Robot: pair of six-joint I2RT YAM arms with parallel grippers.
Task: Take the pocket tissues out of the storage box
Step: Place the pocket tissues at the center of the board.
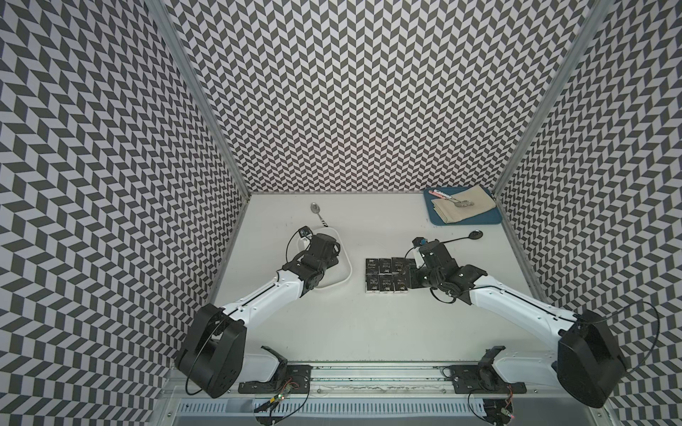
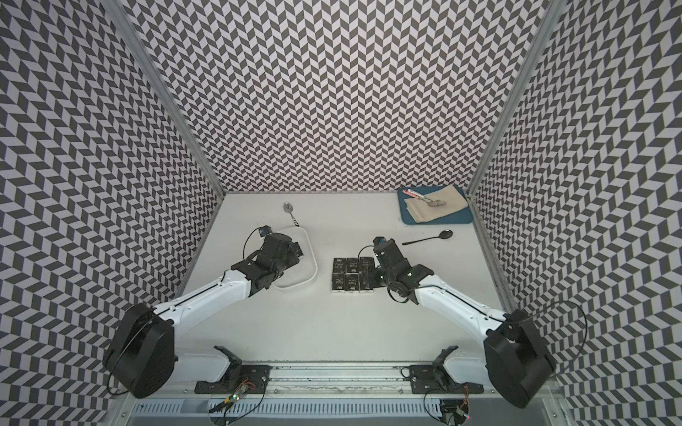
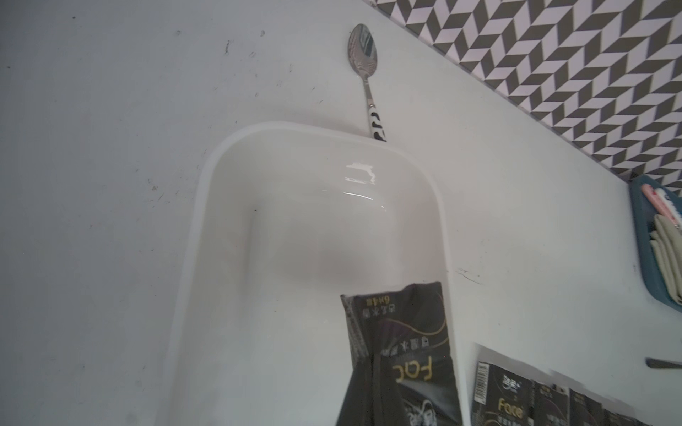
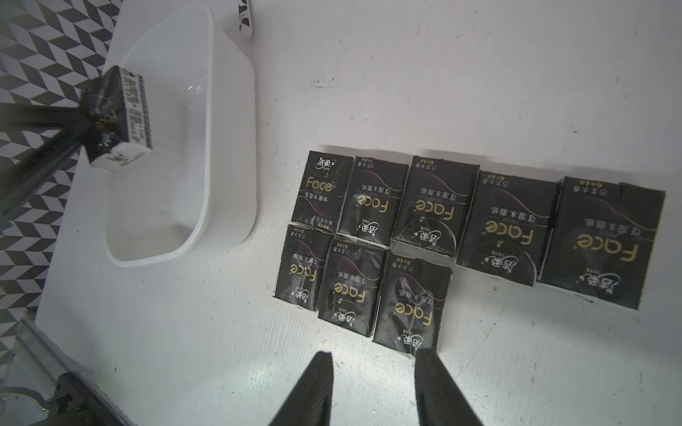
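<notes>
My left gripper [image 4: 99, 114] is shut on one black pocket tissue packet [image 3: 402, 350] and holds it in the air over the storage box [image 1: 348, 273]. The box is a shallow white tub [image 4: 228, 147], and its glossy inside [image 3: 313, 239] shows nothing else in it. Several more pocket tissue packets [image 4: 424, 221] lie flat in two neat rows on the table to the right of the box, seen in both top views [image 1: 383, 276] [image 2: 347, 276]. My right gripper [image 4: 374, 356] is open well above the table, at the edge of the near row, with nothing between its fingers.
A metal spoon [image 1: 318, 212] with a patterned handle lies behind the box, its handle end touching the rim. A black spoon [image 1: 461, 238] lies behind my right arm. A blue tray [image 1: 465, 222] with a beige cloth sits in the back right corner. Patterned walls close three sides.
</notes>
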